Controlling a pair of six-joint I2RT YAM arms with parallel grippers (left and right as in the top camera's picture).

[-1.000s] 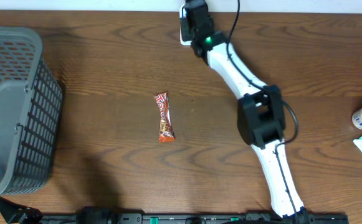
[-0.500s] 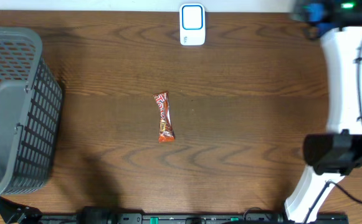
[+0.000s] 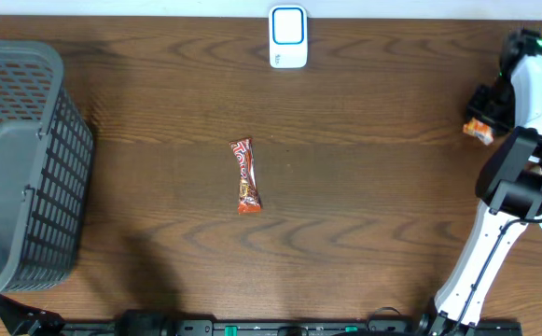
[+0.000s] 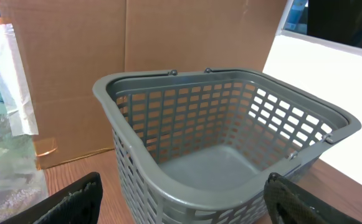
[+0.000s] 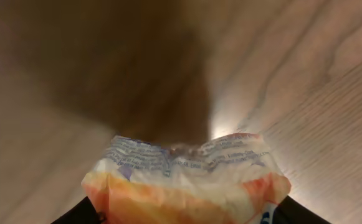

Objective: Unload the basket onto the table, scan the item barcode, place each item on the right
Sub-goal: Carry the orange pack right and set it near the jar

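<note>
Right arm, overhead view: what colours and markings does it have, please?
The right arm has white tube links, a bulky black joint housing and a black right gripper. A small green light glows near its wrist. No printed markings are readable.

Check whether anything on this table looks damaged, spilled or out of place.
Nothing looks spilled or broken. The candy bar lies alone mid-table, slightly slanted, and the scanner sits at the far edge. One small oddity: the orange packet in the right gripper has a crinkled top edge.
</note>
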